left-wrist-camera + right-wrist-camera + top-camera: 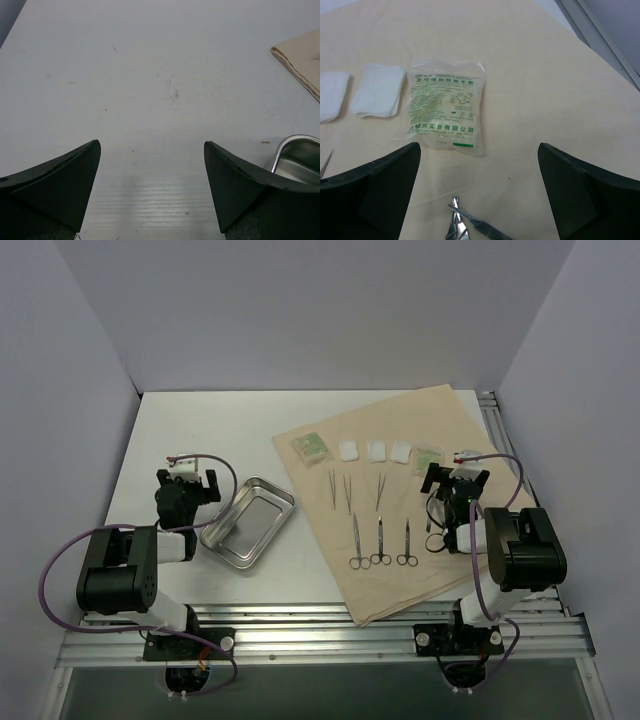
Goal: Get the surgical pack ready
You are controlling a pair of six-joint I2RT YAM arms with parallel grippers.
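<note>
Left end effector [151,143] and right end effector [479,145] stand open, empty. Green packet [445,107] at my right's 12 o'clock: likely light, slippery; pinch an edge.

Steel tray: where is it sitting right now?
In the top view the steel tray lies empty on the table left of the tan cloth, just right of the left gripper.

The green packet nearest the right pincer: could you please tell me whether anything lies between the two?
Nothing visible does. The green packet lies flat on the tan cloth straight ahead of the open right pincer; a metal instrument lies nearer, beneath the pincer, not in the path.
</note>
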